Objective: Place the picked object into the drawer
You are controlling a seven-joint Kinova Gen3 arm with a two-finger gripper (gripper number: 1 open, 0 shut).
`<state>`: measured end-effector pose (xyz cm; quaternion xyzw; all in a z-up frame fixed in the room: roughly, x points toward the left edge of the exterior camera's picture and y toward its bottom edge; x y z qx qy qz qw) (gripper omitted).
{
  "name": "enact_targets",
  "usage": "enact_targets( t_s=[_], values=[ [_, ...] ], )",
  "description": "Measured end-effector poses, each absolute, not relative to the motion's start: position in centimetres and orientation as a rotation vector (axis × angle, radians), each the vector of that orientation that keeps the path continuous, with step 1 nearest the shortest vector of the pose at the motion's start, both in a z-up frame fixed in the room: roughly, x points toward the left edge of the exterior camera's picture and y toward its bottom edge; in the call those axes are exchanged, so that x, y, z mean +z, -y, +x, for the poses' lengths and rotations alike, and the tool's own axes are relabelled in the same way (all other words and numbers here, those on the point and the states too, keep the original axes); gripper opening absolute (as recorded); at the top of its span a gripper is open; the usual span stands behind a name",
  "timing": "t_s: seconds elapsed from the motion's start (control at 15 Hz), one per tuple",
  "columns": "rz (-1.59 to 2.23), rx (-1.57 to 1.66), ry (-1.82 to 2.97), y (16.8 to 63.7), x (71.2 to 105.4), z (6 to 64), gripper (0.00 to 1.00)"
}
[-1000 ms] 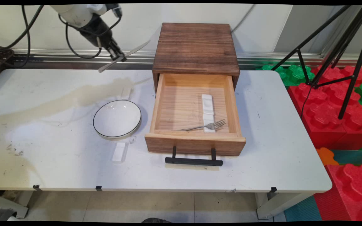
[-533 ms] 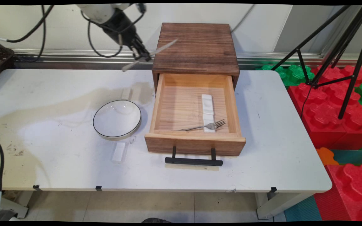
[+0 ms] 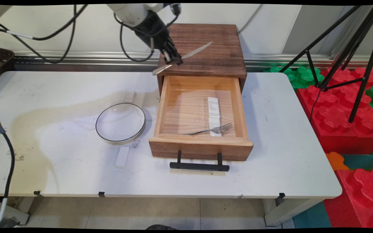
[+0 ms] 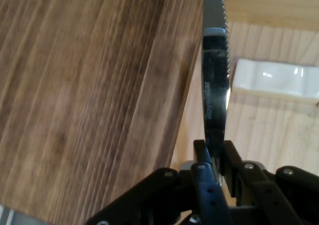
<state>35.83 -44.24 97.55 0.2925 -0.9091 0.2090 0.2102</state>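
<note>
Claw [image 3: 173, 60] clamped on a table knife [image 3: 182, 58], mid-length, up in the air above the back-left corner of the open drawer [image 3: 201, 143]; knife not set down. In the drawer: steel fork [image 3: 209, 130] lying across a white glossy ceramic rest [image 3: 214, 111] near the front-right corner. Knife is thin flat metal, serrated edge [image 4: 215, 80]. Cabinet [image 3: 202, 48] is dark grained wood; the drawer is pale, with a black bar handle. Round white black-rimmed plate [image 3: 120, 122] on the desk [image 3: 287, 155], left of the drawer.

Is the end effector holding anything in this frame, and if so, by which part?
Yes: the end effector is shut on a table knife, gripping it near mid-length, above the wooden drawer box.
</note>
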Motion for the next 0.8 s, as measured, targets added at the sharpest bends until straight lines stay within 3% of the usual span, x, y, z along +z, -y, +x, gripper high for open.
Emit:
enact_targets(
  t_s=[0.8],
  values=[
    [0.7,0.531,2.528,46.9,94.4,30.4,0.0]
  ],
)
